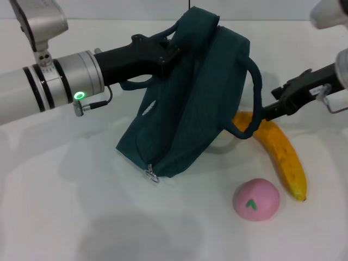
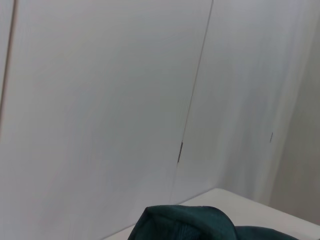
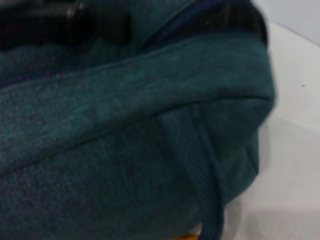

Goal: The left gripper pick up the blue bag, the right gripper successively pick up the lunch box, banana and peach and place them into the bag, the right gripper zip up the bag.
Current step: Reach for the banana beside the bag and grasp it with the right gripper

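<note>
Two pincers work: our left pincer (image 1: 173,53) clamps the bag (image 1: 190,103) tilted above the counter (image 1: 65,206); the right pincer (image 1: 260,115), grip unclear, should widen its mouth beside the banana (image 1: 283,152).

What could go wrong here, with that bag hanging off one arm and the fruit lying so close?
The left pincer grips only the top edge of the bag, which hangs tilted, so it might slip or swing. The right pincer sits by a loop handle draped over the banana; it could snag the loop or drag the banana. A nudged banana might set the peach rolling.
</note>
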Robot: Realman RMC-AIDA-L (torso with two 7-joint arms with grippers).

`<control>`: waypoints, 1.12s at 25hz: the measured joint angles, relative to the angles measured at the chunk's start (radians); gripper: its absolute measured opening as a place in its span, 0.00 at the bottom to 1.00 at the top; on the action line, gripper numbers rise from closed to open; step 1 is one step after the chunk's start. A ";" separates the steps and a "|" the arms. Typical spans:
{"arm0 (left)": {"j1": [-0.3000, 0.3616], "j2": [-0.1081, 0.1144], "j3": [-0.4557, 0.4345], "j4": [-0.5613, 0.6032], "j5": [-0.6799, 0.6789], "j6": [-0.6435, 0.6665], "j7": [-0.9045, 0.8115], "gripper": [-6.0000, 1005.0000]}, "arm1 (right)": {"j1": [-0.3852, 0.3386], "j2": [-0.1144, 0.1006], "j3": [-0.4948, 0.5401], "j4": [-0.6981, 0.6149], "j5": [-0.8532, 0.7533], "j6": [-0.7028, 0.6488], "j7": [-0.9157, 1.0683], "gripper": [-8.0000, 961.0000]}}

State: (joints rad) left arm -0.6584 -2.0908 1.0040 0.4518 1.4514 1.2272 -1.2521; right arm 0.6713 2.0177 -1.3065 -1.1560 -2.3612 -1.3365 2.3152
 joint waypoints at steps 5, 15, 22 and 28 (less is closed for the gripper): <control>0.000 0.000 0.000 -0.001 -0.001 0.000 0.002 0.13 | 0.020 0.003 -0.074 0.026 -0.014 0.041 0.030 0.68; 0.000 0.000 0.002 0.003 -0.002 0.001 0.003 0.13 | 0.055 0.005 -0.132 0.142 -0.018 0.110 0.033 0.64; 0.000 0.000 0.002 0.004 -0.002 0.002 0.003 0.13 | 0.075 0.008 -0.179 0.190 -0.023 0.157 0.040 0.61; 0.000 0.000 0.002 0.004 -0.002 0.001 0.004 0.14 | 0.076 0.008 -0.197 0.190 -0.025 0.176 0.046 0.59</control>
State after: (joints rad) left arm -0.6580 -2.0908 1.0063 0.4556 1.4494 1.2283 -1.2486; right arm 0.7476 2.0254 -1.5038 -0.9659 -2.3863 -1.1602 2.3612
